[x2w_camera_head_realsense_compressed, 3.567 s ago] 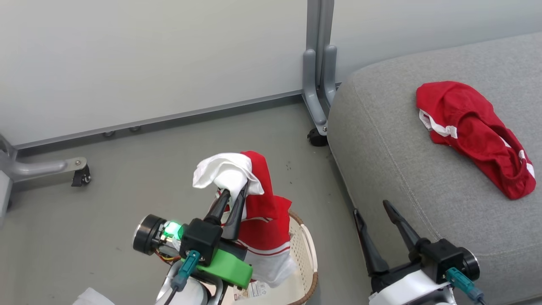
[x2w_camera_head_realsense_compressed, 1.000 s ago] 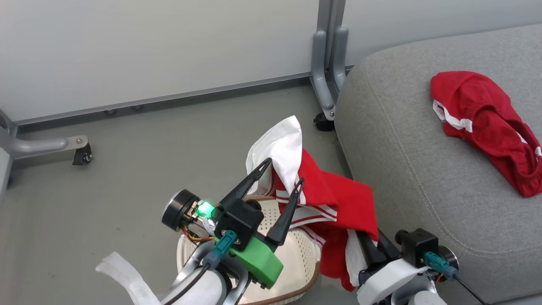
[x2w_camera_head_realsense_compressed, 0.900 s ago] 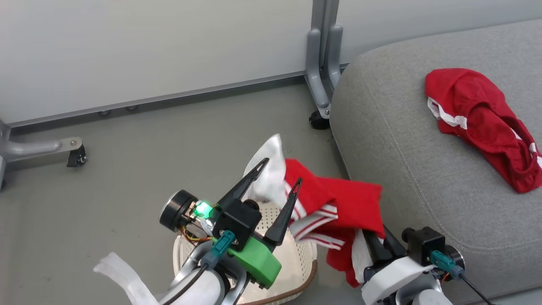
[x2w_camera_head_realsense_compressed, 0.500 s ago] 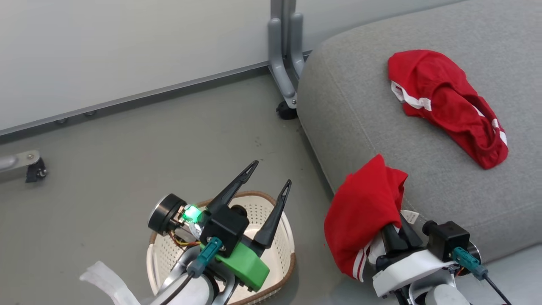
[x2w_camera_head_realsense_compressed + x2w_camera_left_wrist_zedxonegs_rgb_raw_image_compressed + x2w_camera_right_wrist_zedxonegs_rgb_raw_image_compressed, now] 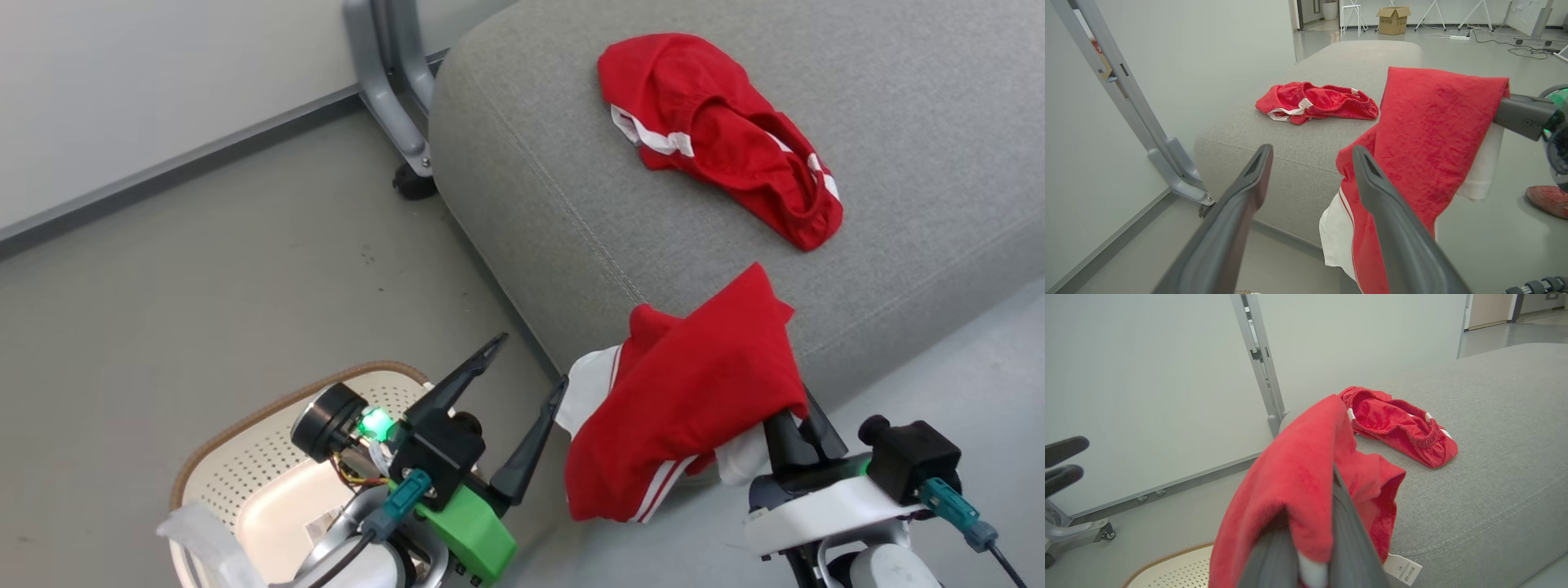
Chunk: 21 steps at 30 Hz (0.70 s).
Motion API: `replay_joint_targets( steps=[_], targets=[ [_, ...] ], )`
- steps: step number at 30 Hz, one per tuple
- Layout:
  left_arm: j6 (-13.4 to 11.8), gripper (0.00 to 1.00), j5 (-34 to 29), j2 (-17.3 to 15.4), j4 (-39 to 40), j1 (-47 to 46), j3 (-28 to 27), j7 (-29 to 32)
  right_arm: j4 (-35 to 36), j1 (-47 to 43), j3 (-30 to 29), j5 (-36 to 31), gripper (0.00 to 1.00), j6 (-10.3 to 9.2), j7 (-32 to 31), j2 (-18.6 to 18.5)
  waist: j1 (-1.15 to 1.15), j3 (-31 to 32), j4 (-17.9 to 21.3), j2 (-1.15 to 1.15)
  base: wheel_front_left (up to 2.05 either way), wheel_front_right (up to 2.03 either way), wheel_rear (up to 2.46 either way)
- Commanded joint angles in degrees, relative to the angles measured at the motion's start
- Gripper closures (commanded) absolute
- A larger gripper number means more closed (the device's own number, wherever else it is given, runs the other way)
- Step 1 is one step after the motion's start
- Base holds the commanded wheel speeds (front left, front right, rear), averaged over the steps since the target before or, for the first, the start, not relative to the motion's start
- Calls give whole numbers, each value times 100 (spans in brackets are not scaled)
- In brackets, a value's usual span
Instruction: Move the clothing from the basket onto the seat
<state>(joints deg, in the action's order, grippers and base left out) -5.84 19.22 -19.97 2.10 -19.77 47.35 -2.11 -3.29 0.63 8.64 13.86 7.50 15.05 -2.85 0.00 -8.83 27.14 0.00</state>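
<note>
Red white-trimmed garment [image 5: 694, 400] now reaches the near edge of the grey fabric seat [image 5: 531, 188], pinched in right gripper [image 5: 804, 433]; left gripper [image 5: 531, 359] spread. Carry inward before releasing.

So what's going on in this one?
A two-armed robot is moving red sportswear from a basket to a grey seat. Its right pincer is shut on a red and white garment, which hangs at the near edge of the seat and is not yet laid down. Red shorts already lie on the seat. The left pincer is open and holds nothing, above the basket on the floor.
</note>
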Motion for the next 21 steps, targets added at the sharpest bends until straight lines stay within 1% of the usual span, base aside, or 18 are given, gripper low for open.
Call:
replay_joint_targets(
  steps=[1, 7, 11, 14, 16, 19, 21],
  targets=[
    [81, 0, 43, -39, -10, -120, 34, 38, 72, -86, -82, 50, 100, -2, 19, -3, 0, -463, 434, 0, 0, 0, 0],
    [398, 0, 47, -24, -158, -388, 211, 188, 325, -228, -353, 205, 100, -2, 19, -3, 0, -760, 486, 0, 0, 0, 0],
    [478, 0, -9, -32, -222, -499, 287, 239, 453, -119, -468, 299, 100, -2, 19, -3, 0, -932, 492, 0, 0, 0, 0],
    [507, 0, 86, 10, -195, -502, 301, 293, 615, 253, -536, 401, 100, -2, 19, -4, 0, -1106, 485, 0, 0, 0, 0],
    [496, 0, 35, -18, -157, -543, 324, 333, 721, 557, -598, 514, 100, -2, 19, -5, 0, -1235, 474, 0, 0, 0, 0],
    [425, 0, -58, -75, -68, -607, 338, 440, 852, 1369, -747, 639, 100, -2, 19, -7, 0, -1522, 446, 0, 0, 0, 0],
    [465, 0, -98, -49, 45, -712, 386, 534, 931, 1956, -1008, 595, 100, -2, 19, -10, 0, -1771, 276, 0, 0, 0, 0]
  ],
)
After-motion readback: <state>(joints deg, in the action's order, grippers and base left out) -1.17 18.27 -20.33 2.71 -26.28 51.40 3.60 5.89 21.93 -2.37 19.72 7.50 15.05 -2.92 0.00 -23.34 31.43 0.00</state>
